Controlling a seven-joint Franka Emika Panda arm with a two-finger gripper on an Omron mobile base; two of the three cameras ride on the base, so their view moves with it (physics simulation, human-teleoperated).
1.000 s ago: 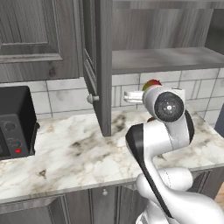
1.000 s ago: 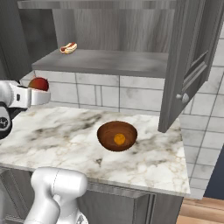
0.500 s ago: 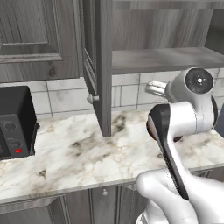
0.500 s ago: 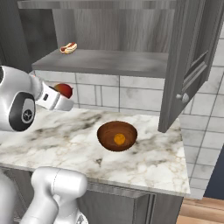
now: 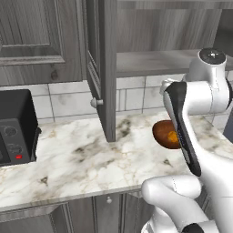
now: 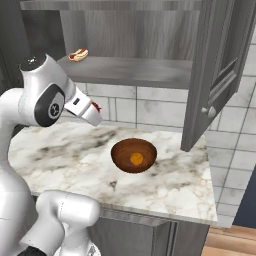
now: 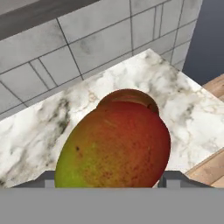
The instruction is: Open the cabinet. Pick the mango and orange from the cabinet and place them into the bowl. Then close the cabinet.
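The tool is closed on the mango; in the hand view the fruit sits between the two finger tips and hides most of what lies beyond. In the right base view a sliver of red shows at the tool tip, above the tabletop and clear of it.

The bowl stands on the tabletop ahead of the tool and lower. In the hand view its rim peeks out just past the far end of the mango. The orange lies in the bowl already.

The cabinet doors stand open, one on each side of the tool. On its shelf, above and behind the tool, rests a hot dog.

Step in hand: carry the mango to the bowl. Recommended procedure:
- Advance until the fruit is centred over the bowl, not over its rim.
- Lower close to the bowl before release; an egg-shaped fruit is likely to roll if dropped.
- Aim beside the orange rather than onto it.
- Keep clear of the open doors while travelling.
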